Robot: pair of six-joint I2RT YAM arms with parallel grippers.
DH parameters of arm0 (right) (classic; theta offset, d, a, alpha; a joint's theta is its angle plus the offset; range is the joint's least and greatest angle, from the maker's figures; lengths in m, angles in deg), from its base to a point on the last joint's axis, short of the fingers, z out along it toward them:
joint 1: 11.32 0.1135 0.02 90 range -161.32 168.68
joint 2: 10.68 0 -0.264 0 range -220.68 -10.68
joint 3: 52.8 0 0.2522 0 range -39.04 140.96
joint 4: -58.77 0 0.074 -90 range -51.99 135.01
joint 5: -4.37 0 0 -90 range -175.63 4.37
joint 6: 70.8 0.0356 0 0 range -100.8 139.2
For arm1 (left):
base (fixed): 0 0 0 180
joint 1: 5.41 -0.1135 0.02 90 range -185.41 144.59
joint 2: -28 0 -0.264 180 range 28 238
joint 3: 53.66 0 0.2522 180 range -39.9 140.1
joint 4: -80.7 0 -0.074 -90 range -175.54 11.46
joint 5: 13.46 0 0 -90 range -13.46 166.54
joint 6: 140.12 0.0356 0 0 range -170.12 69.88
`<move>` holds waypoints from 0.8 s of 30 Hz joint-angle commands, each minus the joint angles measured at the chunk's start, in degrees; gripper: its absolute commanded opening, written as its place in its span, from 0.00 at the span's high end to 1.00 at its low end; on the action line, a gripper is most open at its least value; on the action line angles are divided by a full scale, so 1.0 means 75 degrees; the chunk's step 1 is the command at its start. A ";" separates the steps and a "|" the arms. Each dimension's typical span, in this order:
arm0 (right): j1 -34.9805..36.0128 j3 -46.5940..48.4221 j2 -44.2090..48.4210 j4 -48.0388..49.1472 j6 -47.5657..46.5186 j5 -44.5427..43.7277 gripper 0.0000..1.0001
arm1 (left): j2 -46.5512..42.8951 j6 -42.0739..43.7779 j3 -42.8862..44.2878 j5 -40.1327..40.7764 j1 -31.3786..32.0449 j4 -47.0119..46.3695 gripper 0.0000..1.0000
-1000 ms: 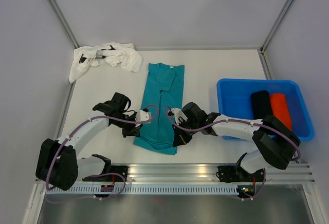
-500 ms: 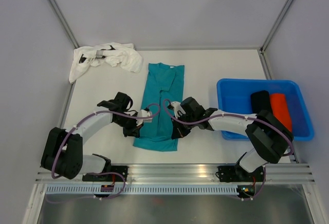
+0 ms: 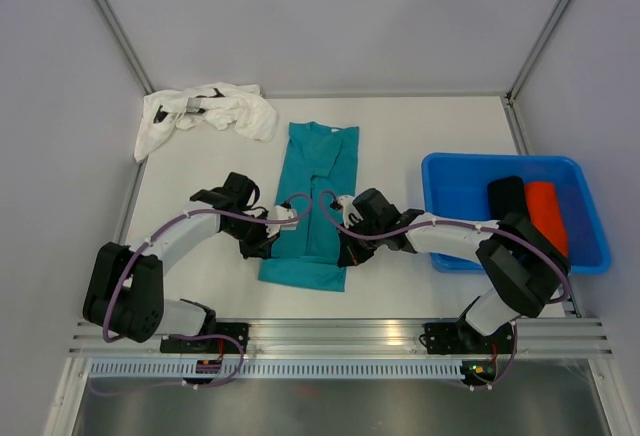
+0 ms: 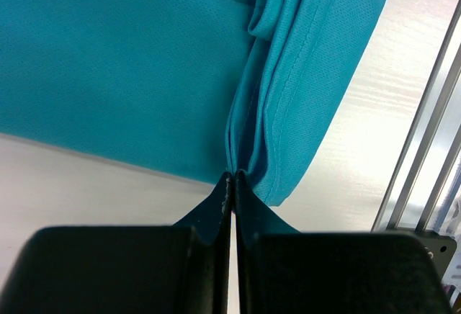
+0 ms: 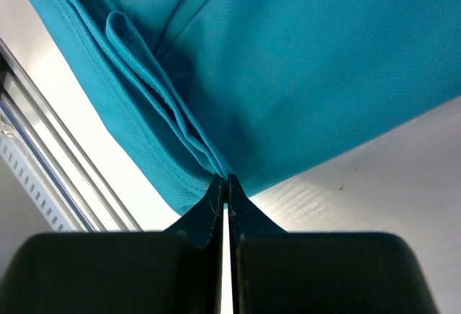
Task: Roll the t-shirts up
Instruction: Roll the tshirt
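Observation:
A teal t-shirt [image 3: 318, 191] lies folded into a long strip in the middle of the table, collar at the far end. My left gripper [image 3: 260, 247] is shut on its near left corner, where the pinched hem [image 4: 288, 112] bunches above the fingertips [image 4: 234, 177]. My right gripper [image 3: 345, 254] is shut on the near right corner, with folded layers [image 5: 151, 91] gathered at its tips [image 5: 224, 179]. A white t-shirt [image 3: 212, 111] sits crumpled at the back left. A black t-shirt [image 3: 507, 200] and an orange-red t-shirt [image 3: 546, 214] lie rolled in the tub.
A blue plastic tub [image 3: 455, 196] stands on the right of the table, close to my right arm. Grey walls enclose the table on three sides. A metal rail [image 3: 340, 336] runs along the near edge.
Both grippers have drawn the teal shirt's near hem away from the rail toward the far side, and the strip's near end now sits a little further back.

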 commanded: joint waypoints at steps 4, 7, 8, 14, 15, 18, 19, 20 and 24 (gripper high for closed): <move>-0.0073 -0.0120 -0.0106 0.0256 0.0191 -0.0385 0.98 | -0.0108 -0.0478 0.0097 0.0289 -0.0043 -0.0078 0.98; -0.0073 -0.0097 -0.0083 0.0292 0.0250 -0.0549 0.96 | 0.0126 -0.0595 0.0343 0.0125 -0.0043 -0.0160 0.98; -0.0061 -0.0085 -0.0071 0.0292 0.0285 -0.0608 0.95 | 0.0359 -0.0804 0.0379 0.0090 -0.0043 -0.0195 0.98; -0.0073 -0.0179 0.0256 0.0479 0.0414 -0.0959 0.78 | 0.0632 -0.1263 0.0250 -0.0120 -0.0043 -0.0558 0.98; -0.0061 -0.0144 0.0454 0.0409 0.0368 -0.1029 0.75 | 0.0608 -0.1310 0.0239 -0.0168 -0.0043 -0.0605 0.98; -0.0061 -0.0155 0.1074 0.0081 0.0251 -0.1486 0.73 | 0.0596 -0.1392 0.0343 -0.0285 -0.0043 -0.0711 0.98; -0.0073 -0.0178 0.1228 -0.0070 0.0250 -0.1684 0.73 | 0.0608 -0.1427 0.0413 -0.0297 -0.0043 -0.0734 0.98; -0.0061 -0.0260 0.1543 -0.0118 0.0297 -0.1756 0.73 | 0.0608 -0.1427 0.0449 -0.0332 -0.0043 -0.0781 0.98; 0.0114 -0.0763 0.2120 0.0394 0.0798 -0.1652 0.76 | 0.0701 -0.1521 0.0485 -0.0403 -0.0043 -0.0922 0.98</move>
